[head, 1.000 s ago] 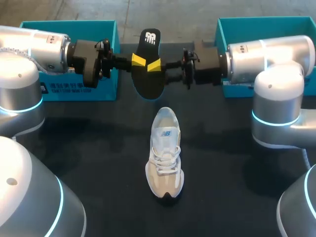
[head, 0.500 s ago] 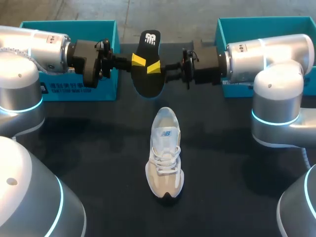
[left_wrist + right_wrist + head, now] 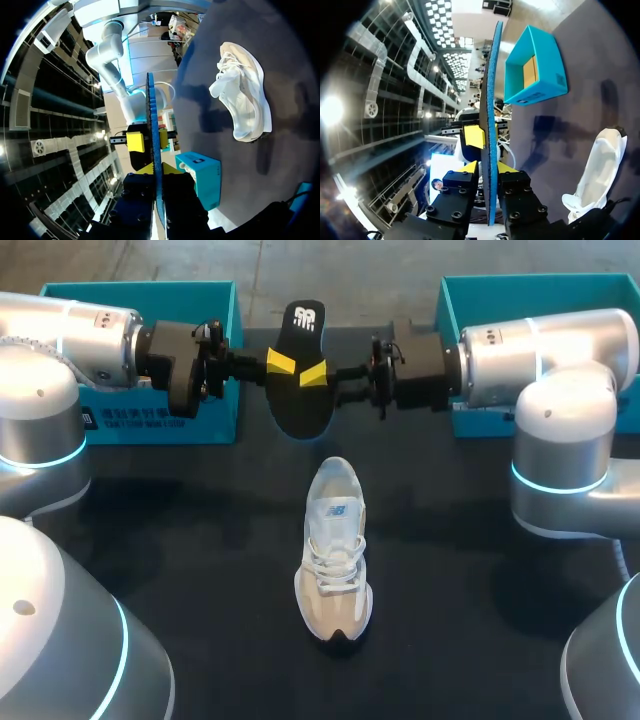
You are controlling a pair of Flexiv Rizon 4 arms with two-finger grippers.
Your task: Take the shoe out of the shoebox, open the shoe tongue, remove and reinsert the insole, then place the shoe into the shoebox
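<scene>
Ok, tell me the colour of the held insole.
The insole is black with a white logo; head view shows it best.

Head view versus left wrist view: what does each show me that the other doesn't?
Head only: the insole shows its broad black face and whole outline. Left wrist only: it appears edge-on, a thin blue line between the fingers of the left claw. Both: left claw and right claw shut on the insole from opposite sides, shoe resting on the table.

White logo on insole [image 3: 298,405], logo on shoe tongue [image 3: 335,510], shoebox label [image 3: 135,418] illegible
</scene>
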